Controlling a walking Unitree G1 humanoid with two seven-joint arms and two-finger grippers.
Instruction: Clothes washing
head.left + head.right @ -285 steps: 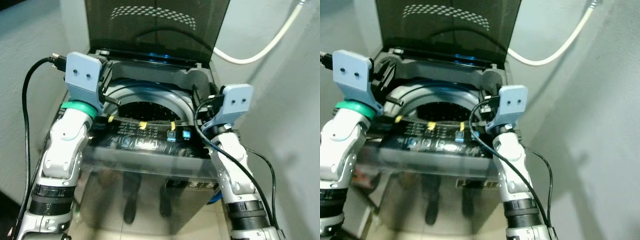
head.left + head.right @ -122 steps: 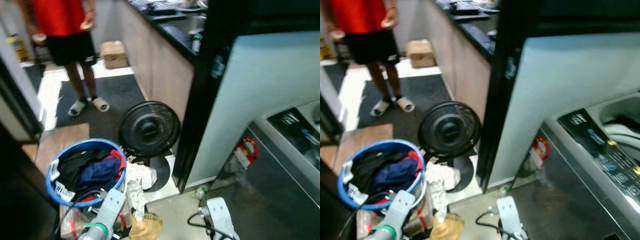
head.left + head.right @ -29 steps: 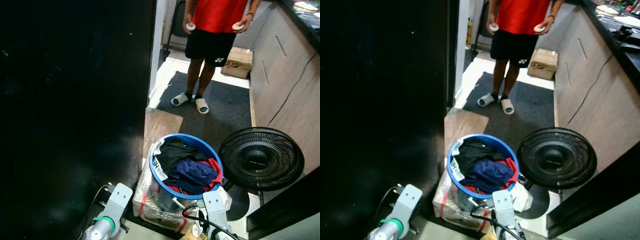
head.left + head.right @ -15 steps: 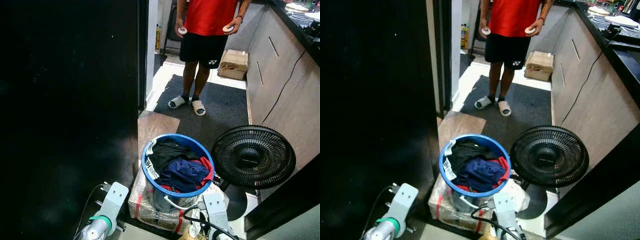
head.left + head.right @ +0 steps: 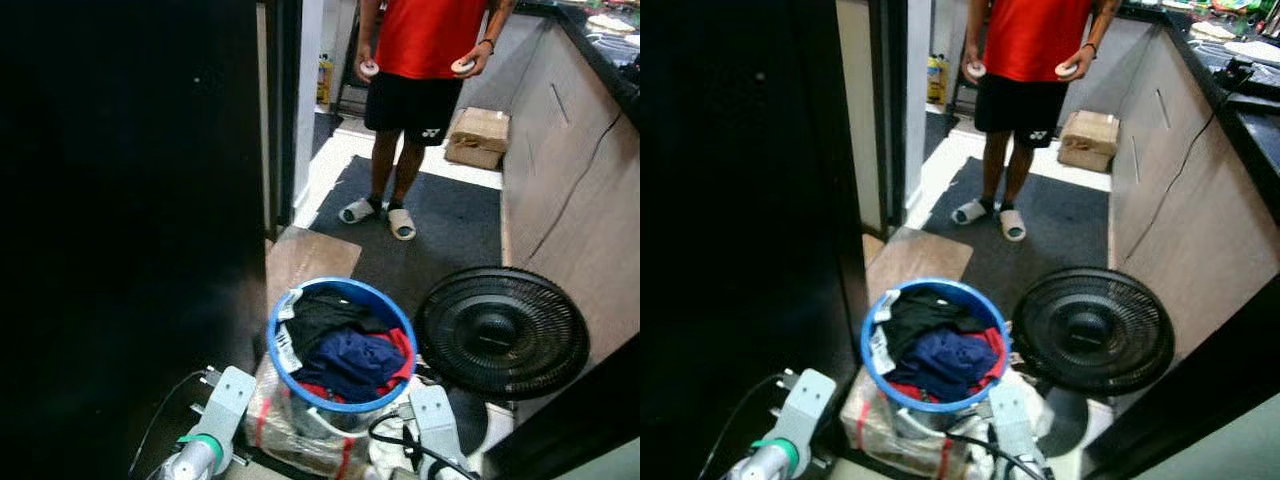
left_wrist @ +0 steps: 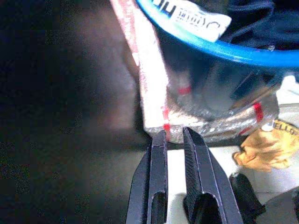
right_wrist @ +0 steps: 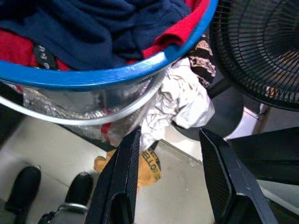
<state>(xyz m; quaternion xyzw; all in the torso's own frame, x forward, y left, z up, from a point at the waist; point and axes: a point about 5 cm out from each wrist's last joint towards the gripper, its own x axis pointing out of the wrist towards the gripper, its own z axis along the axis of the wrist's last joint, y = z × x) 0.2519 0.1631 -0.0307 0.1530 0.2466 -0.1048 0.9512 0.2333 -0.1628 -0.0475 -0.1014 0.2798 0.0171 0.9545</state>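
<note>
Step in hand: the approach to the laundry is judged to be under way; nothing has been grasped yet, and the wash itself is not begun.
Dark door: a broad black panel (image 5: 120, 230) is seen along the robot's left, just beside the basket.
Person: a person in a red top (image 5: 425, 60) is seen standing well beyond the basket, on a dark mat (image 5: 440, 235), with a small round object in each hand.
Fan: a black floor fan (image 5: 502, 331) is found tilted just beside the basket on the robot's right.
Laundry basket: a round blue-rimmed basket (image 5: 281, 310) is set upright on a plastic-wrapped block (image 6: 154, 88) on the floor, its mouth turned upward; being round, no long axis is offered.
Clothes: a black garment (image 5: 325, 312), a navy one (image 5: 350, 360) and a red one (image 7: 18, 51) are heaped loosely inside; no clear lie or direction can be read from the pile.
Right gripper: the right gripper (image 7: 170, 163) is held beside the basket, above the rim's height, its fingers spread wide apart.
Left gripper: the left gripper (image 6: 174, 140) is held low by the wrapped block, its fingers drawn nearly together with nothing between them.
Next move: a gripper would need to be moved over the rim and lowered into the heap; the navy garment on top is judged the easiest to pinch.
</note>
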